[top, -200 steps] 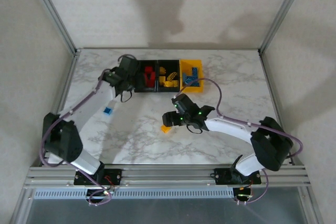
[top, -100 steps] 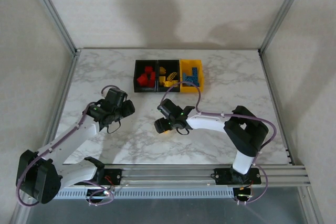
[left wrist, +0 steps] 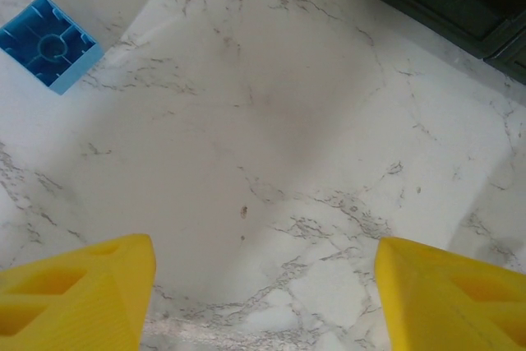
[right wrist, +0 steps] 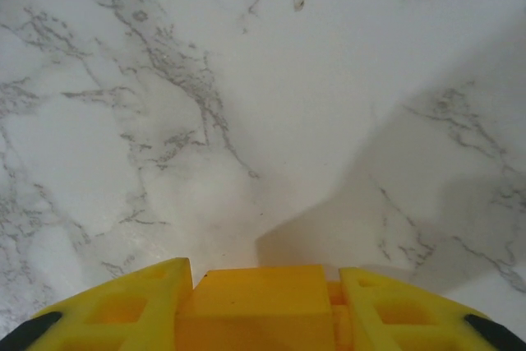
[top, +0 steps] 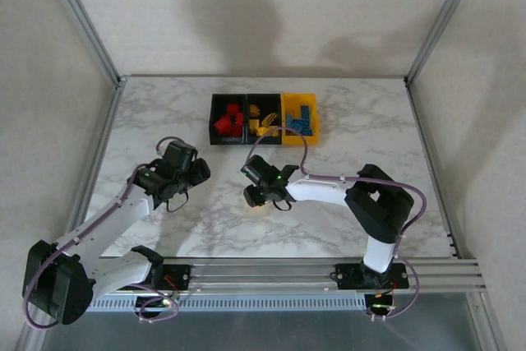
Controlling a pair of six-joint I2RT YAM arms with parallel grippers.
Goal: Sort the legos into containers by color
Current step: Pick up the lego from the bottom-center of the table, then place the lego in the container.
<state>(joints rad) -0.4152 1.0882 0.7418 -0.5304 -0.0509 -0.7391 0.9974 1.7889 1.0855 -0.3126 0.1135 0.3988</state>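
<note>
Yellow lego [right wrist: 261, 306] now sits clamped by the right gripper [right wrist: 263, 279], newly closed; left gripper [left wrist: 263, 256] stays spread wide.

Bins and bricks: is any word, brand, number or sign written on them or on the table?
No text can be read. The containers, the blue brick, the yellow brick and the table show no legible word, number or label; any moulded marks are too small to tell.

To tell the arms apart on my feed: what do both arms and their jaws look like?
Both match: left arm and right arm have white links, black joint housings and thin purplish cables looping alongside. The jaws are bright yellow plastic with hollow cut-outs.
</note>
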